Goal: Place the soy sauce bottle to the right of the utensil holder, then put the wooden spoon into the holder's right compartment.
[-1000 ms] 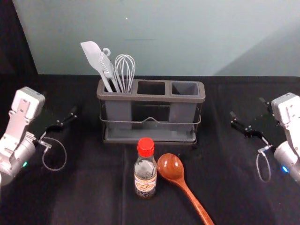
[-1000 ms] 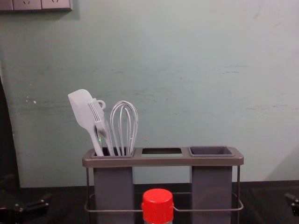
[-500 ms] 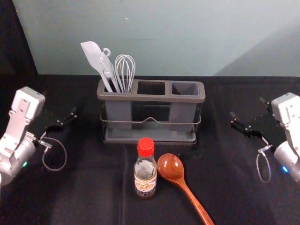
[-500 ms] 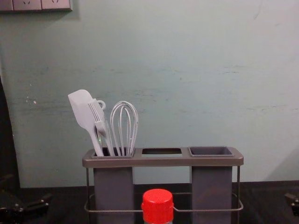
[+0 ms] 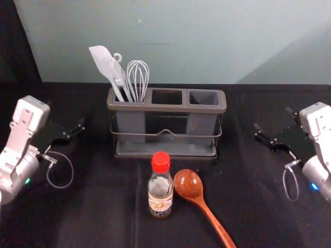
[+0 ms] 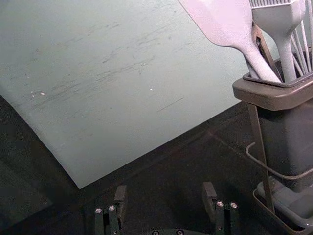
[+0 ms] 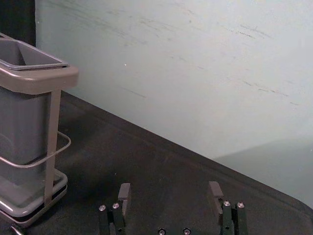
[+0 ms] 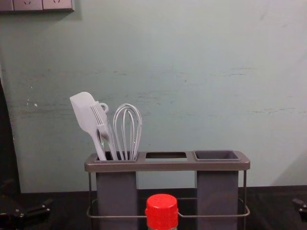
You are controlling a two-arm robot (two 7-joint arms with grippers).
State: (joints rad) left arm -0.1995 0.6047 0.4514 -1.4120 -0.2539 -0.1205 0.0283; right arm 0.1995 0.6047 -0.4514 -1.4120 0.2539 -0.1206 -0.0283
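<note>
Nothing had shifted, so both placements remained undone. The soy sauce bottle (image 5: 161,192) stood and the wooden spoon (image 5: 189,184) lay in front of the utensil holder (image 5: 166,108). The left claw (image 6: 165,189) waited left of it, the right claw (image 7: 170,187) right, both open and empty.

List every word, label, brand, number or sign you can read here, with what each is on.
Readable text: none.
Soy sauce bottle: the label carries print, but it is too small to read.
Red cap: no lettering that I can make out.
Utensil holder and wooden spoon: none that I can make out.
</note>
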